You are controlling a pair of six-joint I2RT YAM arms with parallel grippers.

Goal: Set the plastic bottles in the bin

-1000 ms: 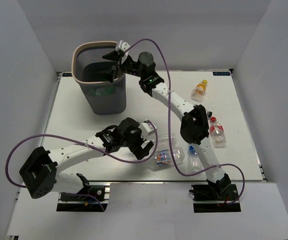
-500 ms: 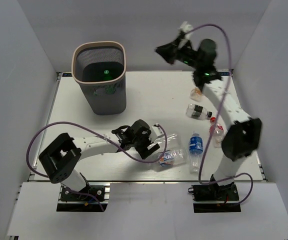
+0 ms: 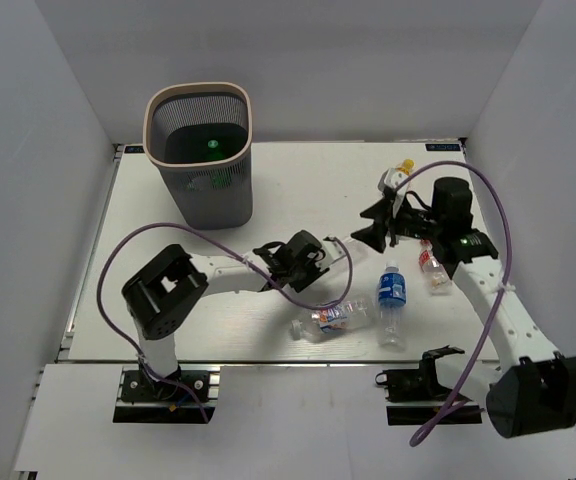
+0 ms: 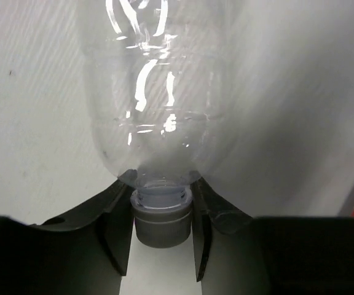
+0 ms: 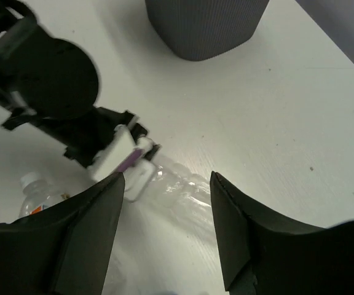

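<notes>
Since half a second back, my right arm has dropped from high over the far edge to well above the table's right-middle, and my left arm has stretched further toward the centre.

On the left, the tall dark grey mesh bin with the pale beige rim [image 3: 197, 88] stands at the far corner, with a green glint inside it. My left gripper [image 4: 162, 203] has its jaws nearly closed on the grey-capped neck of a clear, label-less plastic bottle [image 4: 158, 92] lying mid-table, well apart from the bin.

Nearer me lie a clear bottle with a red-and-blue label [image 3: 333, 317] and a blue-labelled bottle [image 3: 391, 292]. My right gripper [image 5: 166, 184] hovers beyond them, jaws wide and empty. A red-labelled bottle [image 3: 432, 268] and a small orange bottle with a yellow cap [image 3: 404, 168] lie to its right.

I judge the clear bottle empty, so it is light, thin-walled, slick and easily crushed. The stiff neck is the safest hold, though the body may swing when lifted.
</notes>
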